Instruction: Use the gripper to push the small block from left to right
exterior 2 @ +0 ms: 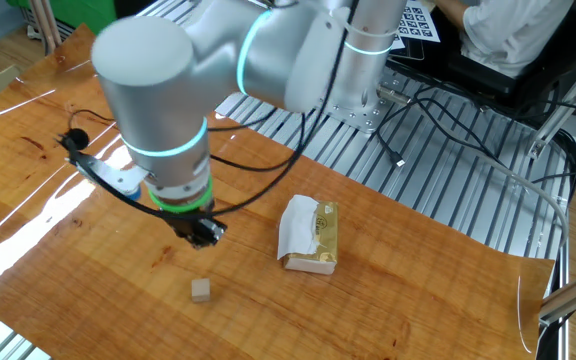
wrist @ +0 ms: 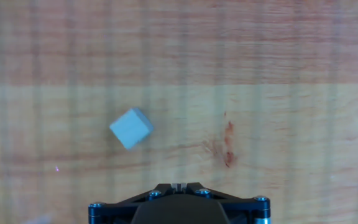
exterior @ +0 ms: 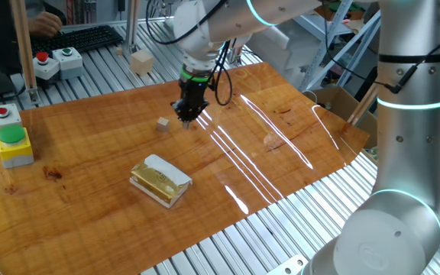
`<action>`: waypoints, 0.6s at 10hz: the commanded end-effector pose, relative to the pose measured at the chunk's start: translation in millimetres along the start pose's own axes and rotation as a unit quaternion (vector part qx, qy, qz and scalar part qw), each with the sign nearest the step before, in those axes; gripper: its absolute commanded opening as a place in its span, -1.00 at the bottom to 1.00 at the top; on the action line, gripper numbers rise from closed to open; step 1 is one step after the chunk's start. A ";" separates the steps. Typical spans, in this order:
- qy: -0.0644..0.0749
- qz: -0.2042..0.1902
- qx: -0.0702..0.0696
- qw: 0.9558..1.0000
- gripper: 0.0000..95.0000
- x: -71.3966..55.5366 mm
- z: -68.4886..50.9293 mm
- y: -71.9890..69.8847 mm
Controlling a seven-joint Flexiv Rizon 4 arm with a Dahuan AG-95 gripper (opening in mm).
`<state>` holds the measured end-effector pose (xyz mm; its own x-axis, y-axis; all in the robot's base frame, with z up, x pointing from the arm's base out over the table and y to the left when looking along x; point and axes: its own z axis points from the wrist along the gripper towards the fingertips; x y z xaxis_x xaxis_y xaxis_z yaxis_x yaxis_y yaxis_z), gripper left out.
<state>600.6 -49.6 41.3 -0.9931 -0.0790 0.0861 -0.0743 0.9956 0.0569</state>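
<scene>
The small block point(exterior: 163, 123) is a tiny pale tan cube lying on the wooden board. It also shows in the other fixed view point(exterior 2: 201, 290) and in the hand view point(wrist: 131, 129), where it sits turned at an angle. My gripper point(exterior: 187, 114), black-fingered with a green ring above, hangs low over the board just right of the block, a short gap apart. In the other fixed view the gripper point(exterior 2: 200, 234) is just behind the block. In the hand view the fingertips point(wrist: 179, 186) are pressed together, empty.
A yellow packet with white wrapping point(exterior: 160, 181) lies nearer the board's front. A larger pale cube point(exterior: 141, 61) sits on the metal rails at the back. Button boxes point(exterior: 12, 141) stand at the left edge. My own arm's base point(exterior: 403, 153) stands at the right.
</scene>
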 end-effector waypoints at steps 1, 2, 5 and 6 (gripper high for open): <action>0.016 -0.047 0.012 0.999 -1.00 2.3 -8.3 -15.6; 0.016 -0.071 0.009 0.997 -1.00 2.8 -11.2 -21.0; 0.013 -0.082 0.014 0.996 -1.00 2.2 -12.5 -25.7; 0.016 -0.081 0.014 0.996 -1.00 2.1 -12.5 -26.3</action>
